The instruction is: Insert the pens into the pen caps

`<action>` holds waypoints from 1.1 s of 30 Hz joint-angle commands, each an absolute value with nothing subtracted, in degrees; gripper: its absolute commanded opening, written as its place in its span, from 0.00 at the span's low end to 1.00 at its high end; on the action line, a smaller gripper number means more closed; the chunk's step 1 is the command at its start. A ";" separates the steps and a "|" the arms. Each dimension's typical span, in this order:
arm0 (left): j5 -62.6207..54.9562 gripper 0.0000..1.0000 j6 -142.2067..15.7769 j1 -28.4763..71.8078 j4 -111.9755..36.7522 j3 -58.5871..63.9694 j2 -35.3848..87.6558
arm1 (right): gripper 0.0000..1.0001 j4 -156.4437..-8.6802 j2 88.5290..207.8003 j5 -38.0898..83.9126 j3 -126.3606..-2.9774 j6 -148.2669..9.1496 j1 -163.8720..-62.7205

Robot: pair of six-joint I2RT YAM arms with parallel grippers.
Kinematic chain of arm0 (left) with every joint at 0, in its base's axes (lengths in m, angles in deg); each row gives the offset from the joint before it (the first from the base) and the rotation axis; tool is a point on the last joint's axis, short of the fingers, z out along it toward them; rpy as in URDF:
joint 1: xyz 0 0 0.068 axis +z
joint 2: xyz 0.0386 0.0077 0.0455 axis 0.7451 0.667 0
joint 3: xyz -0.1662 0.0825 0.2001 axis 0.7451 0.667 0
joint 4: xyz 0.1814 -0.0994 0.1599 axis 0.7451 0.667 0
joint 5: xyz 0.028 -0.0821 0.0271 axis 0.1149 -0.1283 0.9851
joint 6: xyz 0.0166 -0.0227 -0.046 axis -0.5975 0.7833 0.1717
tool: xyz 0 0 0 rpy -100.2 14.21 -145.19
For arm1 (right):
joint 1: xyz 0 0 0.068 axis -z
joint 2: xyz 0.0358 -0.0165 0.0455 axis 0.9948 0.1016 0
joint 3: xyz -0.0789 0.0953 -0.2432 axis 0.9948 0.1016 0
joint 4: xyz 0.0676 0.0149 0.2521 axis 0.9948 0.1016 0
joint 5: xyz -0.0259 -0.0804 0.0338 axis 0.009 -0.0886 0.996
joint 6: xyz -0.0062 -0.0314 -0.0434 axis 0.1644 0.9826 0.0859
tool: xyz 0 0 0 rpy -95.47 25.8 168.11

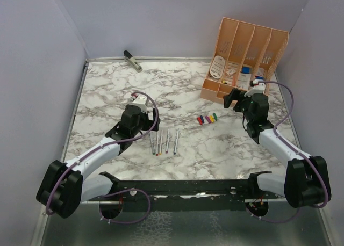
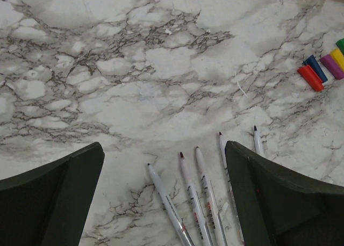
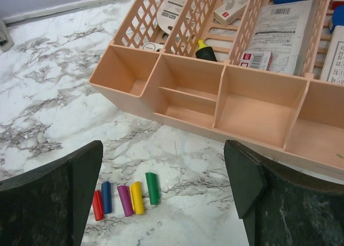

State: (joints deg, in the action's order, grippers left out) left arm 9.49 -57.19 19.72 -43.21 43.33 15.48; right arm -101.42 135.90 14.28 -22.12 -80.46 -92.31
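A peach-coloured desk organiser stands at the far right of the marble bench, its low open compartments facing the arms and its tall latticed slots behind them holding packets and a yellow highlighter.

The pen caps lie on the bench a short way in front of the organiser's left front corner, apart from it. They sit side by side in a loose row: red, blue, purple, yellow and green, with the green one nearest the organiser. None of them has a pen in it.

The pens lie farther from the organiser than the caps do, off to its left and nearer the arm bases. The left wrist view shows five slim white barrels, roughly parallel, dark tips pointing away from the bases. All are uncapped.

The right tool hangs close to the organiser's front, to the right of the caps, with its fingers spread wide and nothing between them. The left tool is well away from the organiser, over the pens' tip ends, also spread wide and holding nothing. The pen nearest the organiser's side lies at the edge of its right finger.

A grey stapler-like object lies along the back wall, well to the organiser's left.
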 commanded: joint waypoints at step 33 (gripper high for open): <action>26.55 0.53 -38.80 9.13 -22.49 40.03 22.40 | 0.91 -105.04 136.08 17.64 -23.85 -78.33 -91.99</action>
State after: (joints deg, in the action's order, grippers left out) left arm 23.54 -40.80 9.99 -24.70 41.39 19.92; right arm -102.93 136.03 19.00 -24.56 -77.66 -92.29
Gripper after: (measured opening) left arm 0.540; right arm 0.914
